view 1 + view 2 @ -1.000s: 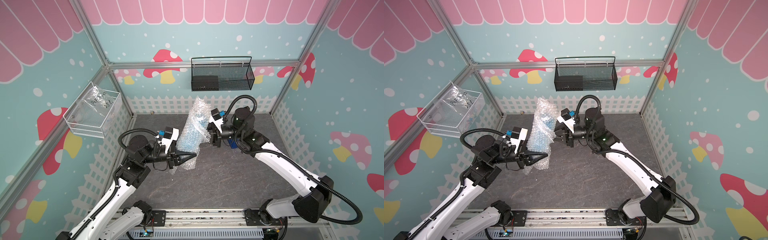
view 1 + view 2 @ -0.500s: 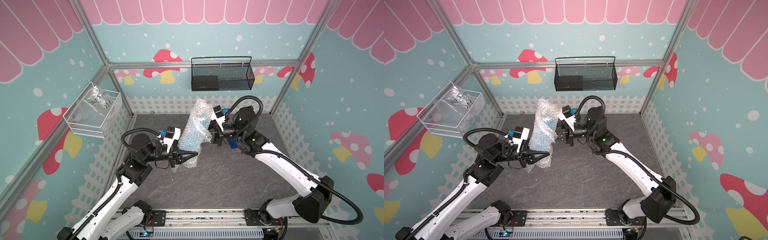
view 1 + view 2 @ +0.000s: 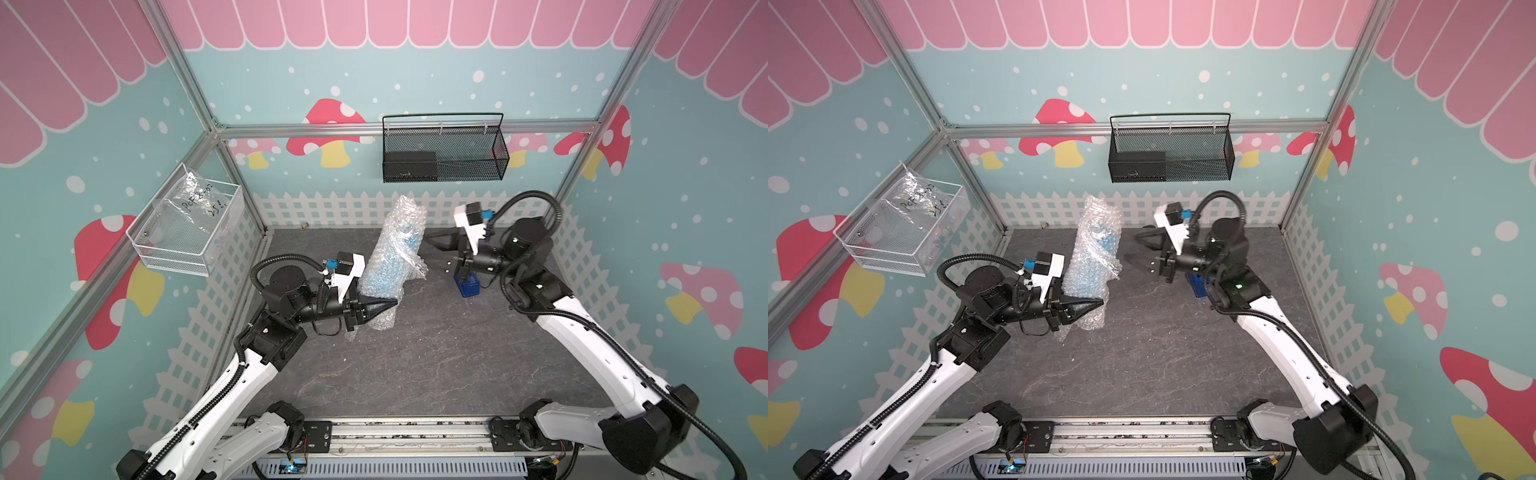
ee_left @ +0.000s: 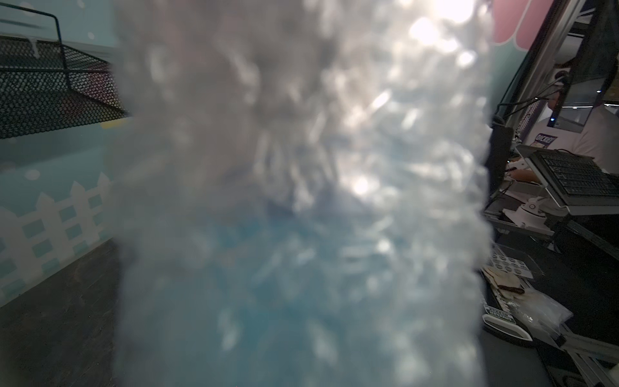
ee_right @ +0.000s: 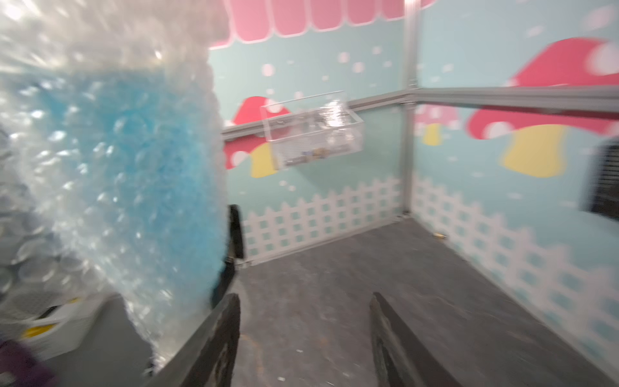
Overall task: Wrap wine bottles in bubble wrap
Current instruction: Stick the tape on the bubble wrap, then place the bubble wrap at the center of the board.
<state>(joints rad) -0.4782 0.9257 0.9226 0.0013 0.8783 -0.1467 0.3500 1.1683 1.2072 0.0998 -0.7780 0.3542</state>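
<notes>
Far half of the desk [image 3: 415, 365], centre: one blue bottle [image 3: 408, 240] rolled in one sheet of bubble wrap [image 3: 388, 268], neck up, tilted toward the far wall. Left fingers [image 3: 390, 302] pressed shut across the wrap's lower end, a crumpled loose edge hanging below them toward the desk. Another loose flap flaring right at mid-height, toward the right fingers [image 3: 1142, 264]: spread wide, holding nothing, close beside the wrap, contact not clear. Just right of them, one dark-blue tape dispenser [image 3: 467, 286] on the desk. Open desk surface across the near half, between the two arms; white picket-fence strip along the left, far and right edges. Two baskets: one black mesh basket [image 3: 469, 160] on the far wall, one white wire basket [image 3: 183, 253] on the left wall with one clear bag [image 3: 195, 203] inside; black handwriting on it, not legible.
</notes>
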